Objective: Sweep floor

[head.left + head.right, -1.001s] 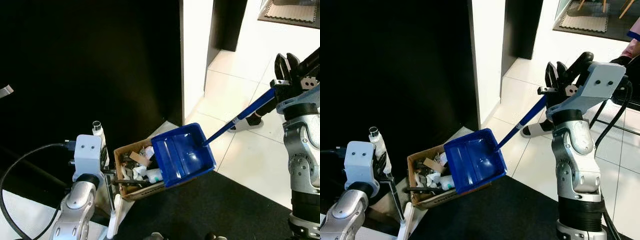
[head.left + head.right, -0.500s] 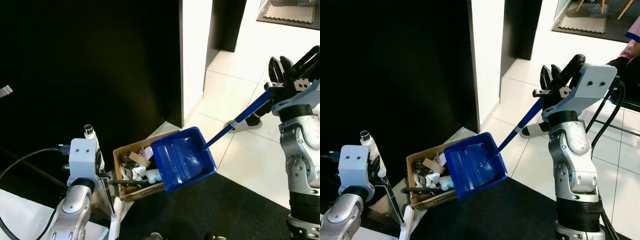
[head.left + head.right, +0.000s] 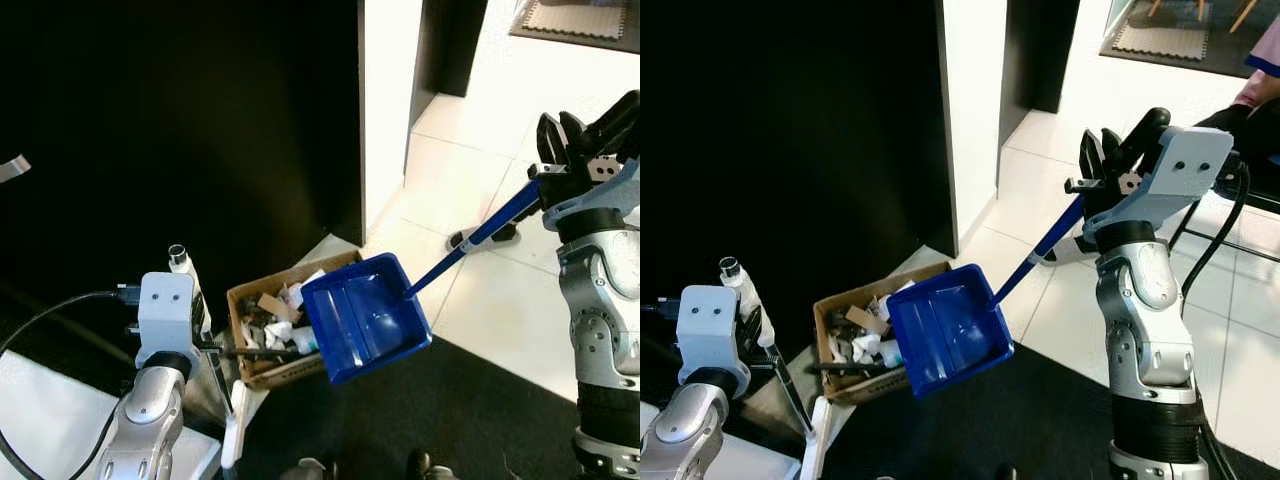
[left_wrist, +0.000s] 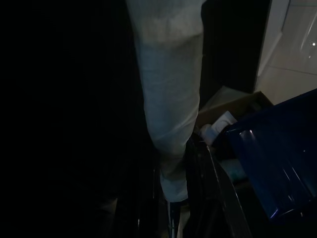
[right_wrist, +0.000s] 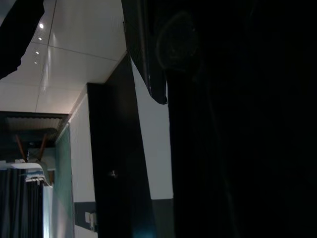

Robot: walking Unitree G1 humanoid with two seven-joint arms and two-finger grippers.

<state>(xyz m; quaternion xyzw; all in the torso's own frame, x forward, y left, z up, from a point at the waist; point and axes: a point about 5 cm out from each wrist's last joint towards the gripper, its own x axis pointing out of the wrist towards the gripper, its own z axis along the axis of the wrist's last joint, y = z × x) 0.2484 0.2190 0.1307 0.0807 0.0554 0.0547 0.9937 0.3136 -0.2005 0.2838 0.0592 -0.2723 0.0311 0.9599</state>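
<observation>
My right gripper (image 3: 1102,172) is clamped on the handle of the blue dustpan (image 3: 365,316), which hangs tilted over the cardboard box (image 3: 262,335) of litter. My left gripper (image 3: 205,352), beside the box, grips a white broom handle (image 4: 166,99). A black wall (image 3: 180,130) stands behind the box; a person's shoe (image 3: 480,236) rests on the tiles beyond the dustpan.

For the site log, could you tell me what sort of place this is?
Probably an indoor hallway or entry of a home or office: glossy white floor tiles, a black mat, and a white wall beside a dark doorway.
</observation>
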